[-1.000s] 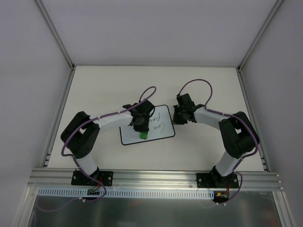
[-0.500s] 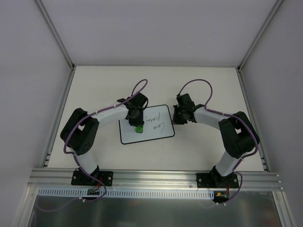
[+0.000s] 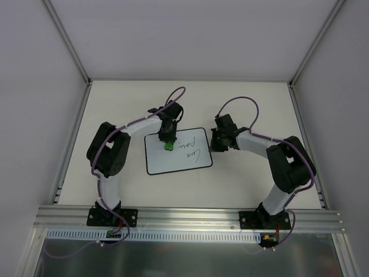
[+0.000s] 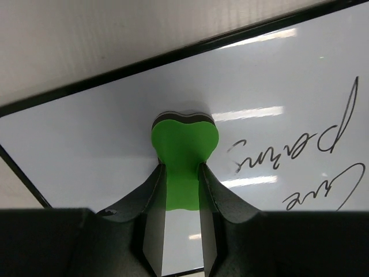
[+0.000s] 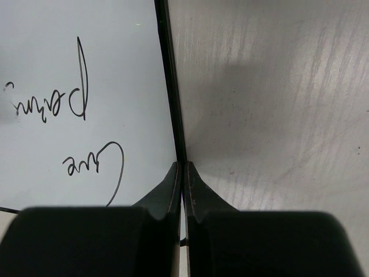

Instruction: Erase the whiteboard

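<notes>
The whiteboard [image 3: 179, 161] lies flat on the table, with dark handwriting [image 3: 194, 151] on its right half. My left gripper [image 3: 168, 140] is shut on the green eraser [image 3: 168, 146], which sits on the board near its far edge, left of the writing. In the left wrist view the eraser [image 4: 183, 147] sticks out between the fingers [image 4: 151, 190] against the board [image 4: 86, 150]. My right gripper [image 3: 213, 144] is shut, its tips on the black rim of the board's right edge. In the right wrist view [image 5: 182, 165] the rim runs straight up from the tips, and the writing [image 5: 81, 104] lies to the left.
The table [image 3: 253, 104] is pale and walled by grey panels with metal rails at left [image 3: 72, 138] and right [image 3: 305, 138]. A metal rail [image 3: 190, 214] with both arm bases runs along the near edge. Purple cables loop over each arm.
My left gripper has slid the eraser across the board from near its middle toward its far edge. The right gripper has not moved.
</notes>
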### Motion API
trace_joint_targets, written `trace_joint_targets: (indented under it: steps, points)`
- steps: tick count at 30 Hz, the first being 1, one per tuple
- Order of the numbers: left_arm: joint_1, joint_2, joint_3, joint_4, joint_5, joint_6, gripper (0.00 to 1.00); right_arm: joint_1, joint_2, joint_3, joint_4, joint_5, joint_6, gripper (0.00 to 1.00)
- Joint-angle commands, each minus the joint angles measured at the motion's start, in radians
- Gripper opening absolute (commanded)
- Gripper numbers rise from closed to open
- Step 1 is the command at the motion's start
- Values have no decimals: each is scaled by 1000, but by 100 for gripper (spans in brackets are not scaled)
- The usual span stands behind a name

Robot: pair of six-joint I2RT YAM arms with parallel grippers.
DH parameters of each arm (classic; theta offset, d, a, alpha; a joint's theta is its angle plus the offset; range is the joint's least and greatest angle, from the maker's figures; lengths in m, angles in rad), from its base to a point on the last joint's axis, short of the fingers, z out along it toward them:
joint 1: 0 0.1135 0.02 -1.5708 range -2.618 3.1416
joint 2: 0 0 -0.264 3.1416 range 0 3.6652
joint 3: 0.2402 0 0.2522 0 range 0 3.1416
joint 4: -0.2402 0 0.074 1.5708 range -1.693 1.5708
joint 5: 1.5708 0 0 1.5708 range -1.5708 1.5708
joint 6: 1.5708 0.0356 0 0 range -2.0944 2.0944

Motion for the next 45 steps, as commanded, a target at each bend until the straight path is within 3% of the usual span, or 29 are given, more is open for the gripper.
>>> trace_joint_targets:
  steps: [1,6,11,19,23,28,40,45]
  points:
    - [-70,68,67,2,55,45,0,4,38,-59,-134,56,-13,0]
    - [-158,122,127,-1,118,30,0,1,32,-70,-134,62,-8,0]
    - [-179,87,66,-17,110,18,0,-5,29,-76,-134,62,-8,0]
    - [-48,-105,-181,-57,18,-34,0,-9,28,-79,-134,62,-13,0]
    - [-6,-176,-223,-54,3,-8,0,-9,29,-76,-133,62,-13,0]
    - [-40,-145,-156,-53,57,18,0,-9,34,-68,-133,62,-13,0]
    - [-254,124,148,-56,147,-33,0,-18,3,-84,-134,62,-4,0]
    - [-265,143,153,-56,127,-50,0,-24,-18,-93,-136,62,-7,1]
